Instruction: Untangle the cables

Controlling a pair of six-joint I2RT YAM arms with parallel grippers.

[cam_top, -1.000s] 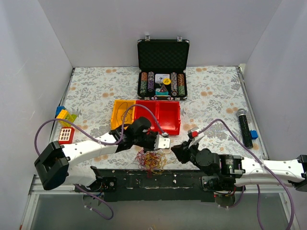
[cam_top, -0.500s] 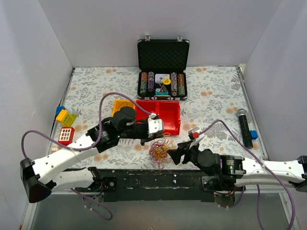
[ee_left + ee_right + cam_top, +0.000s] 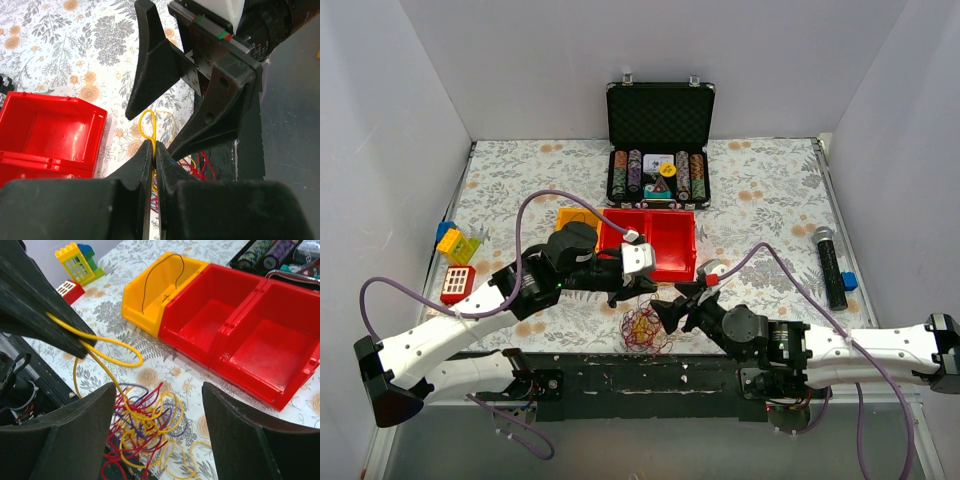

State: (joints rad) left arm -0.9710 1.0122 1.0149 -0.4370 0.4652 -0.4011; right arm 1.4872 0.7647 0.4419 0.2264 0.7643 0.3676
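My left jaws are pinched shut on one yellow loop, holding it above the tangle of cables. The tangle lies on the desk at its near edge, in front of the red bin. My right jaws stand wide over the heap, gripping nothing. The yellow strand runs down into the red and dark loops, so I judge a hard pull could drag the whole bunch or cinch a knot. The thin wire could also slip from the pinch.
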